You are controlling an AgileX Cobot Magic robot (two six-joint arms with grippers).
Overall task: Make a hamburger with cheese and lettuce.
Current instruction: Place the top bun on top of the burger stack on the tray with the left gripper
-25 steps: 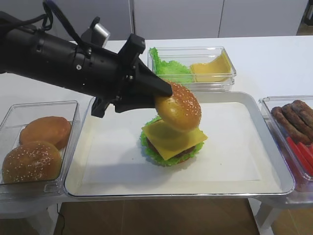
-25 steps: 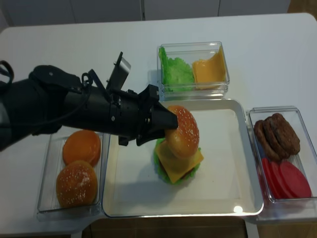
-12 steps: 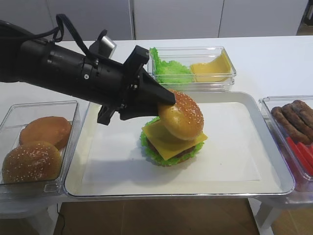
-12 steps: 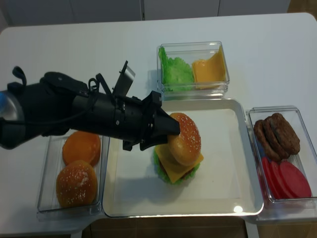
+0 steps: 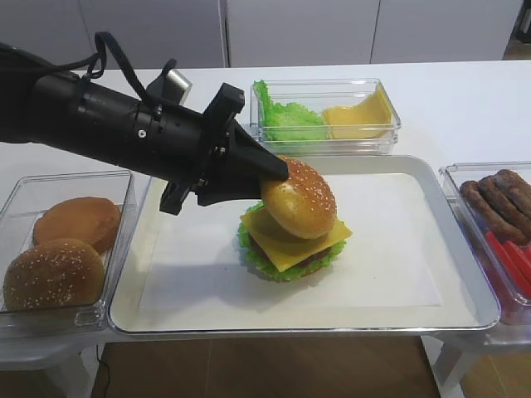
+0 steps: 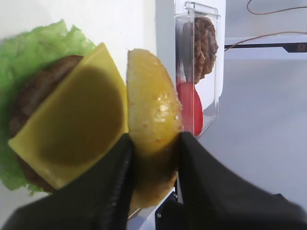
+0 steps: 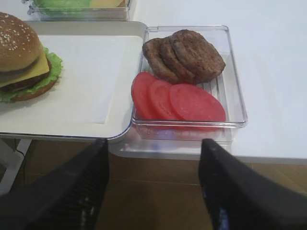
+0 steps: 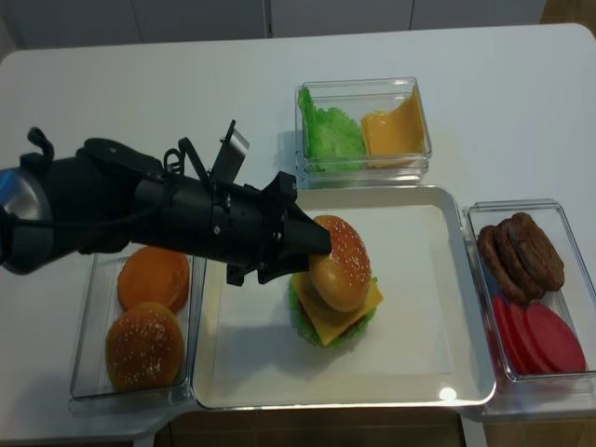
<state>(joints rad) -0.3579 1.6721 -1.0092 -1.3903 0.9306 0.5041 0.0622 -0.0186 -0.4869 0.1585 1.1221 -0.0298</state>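
Bun lower, nearer cheese

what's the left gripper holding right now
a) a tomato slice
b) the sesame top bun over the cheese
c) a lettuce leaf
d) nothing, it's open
b: the left gripper is shut on the sesame bun, which is tilted above the cheese on the hamburger stack in the tray.

Golden sesame-speckled bun (white seeds), yellow cheese, green lettuce, black gripper.
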